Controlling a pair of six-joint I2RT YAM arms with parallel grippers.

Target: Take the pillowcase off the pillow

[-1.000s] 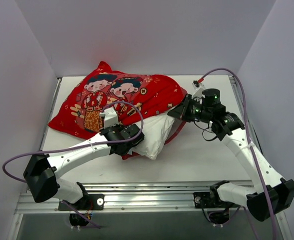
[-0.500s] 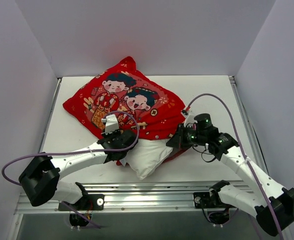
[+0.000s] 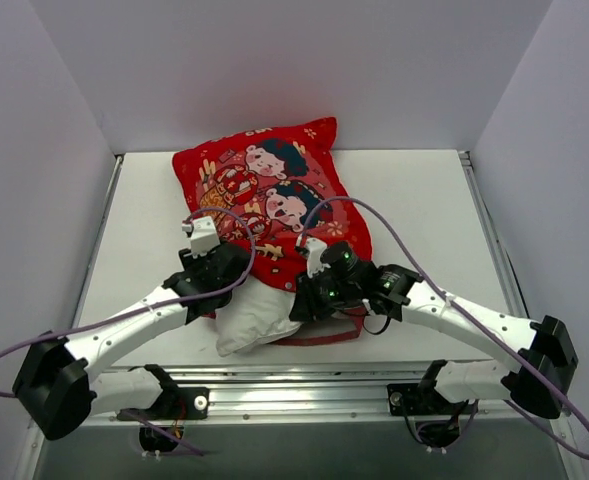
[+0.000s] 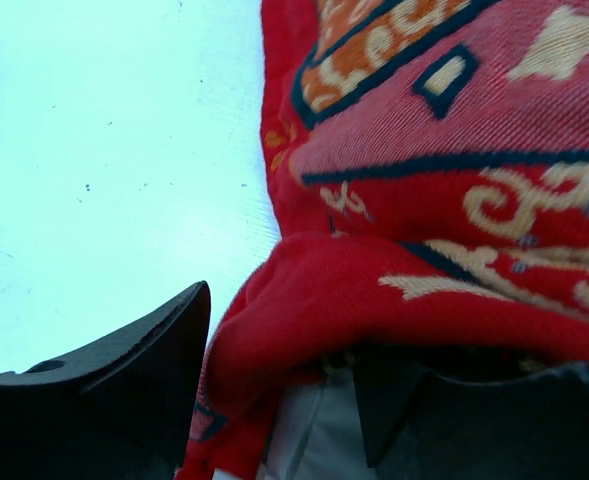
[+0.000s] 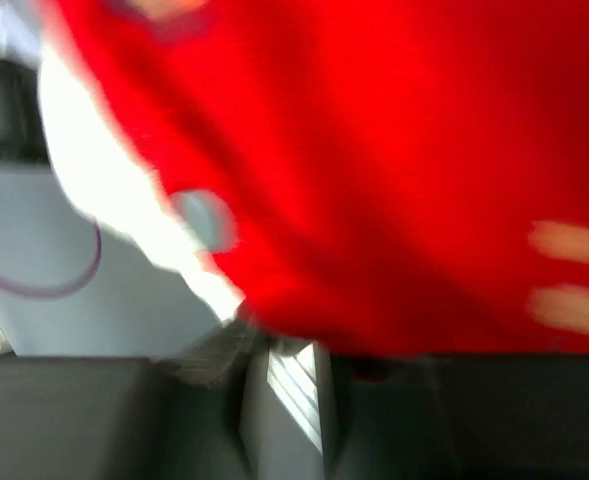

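The red pillowcase (image 3: pixel 274 205) with its two cartoon children lies across the middle of the table, its open end toward me. The white pillow (image 3: pixel 246 318) bulges out of that end at the near left. My left gripper (image 3: pixel 238 266) sits at the case's left hem. In the left wrist view its jaws (image 4: pixel 284 340) stand wide apart, with the red hem (image 4: pixel 314 300) and a strip of white pillow (image 4: pixel 309 430) between them. My right gripper (image 3: pixel 306 300) is at the near hem. The right wrist view is blurred: red pillowcase (image 5: pixel 394 180) hangs over the fingertips, a narrow gap between them (image 5: pixel 284 345).
White walls close the table in on the left, back and right. A metal rail (image 3: pixel 304 385) runs along the near edge by both arm bases. Purple cables (image 3: pixel 374 215) loop over the case and beside the left arm.
The pillowcase and pillow have swung round and slid toward the near middle. My right arm has come left and nearer with the case. My left gripper's jaws have opened.
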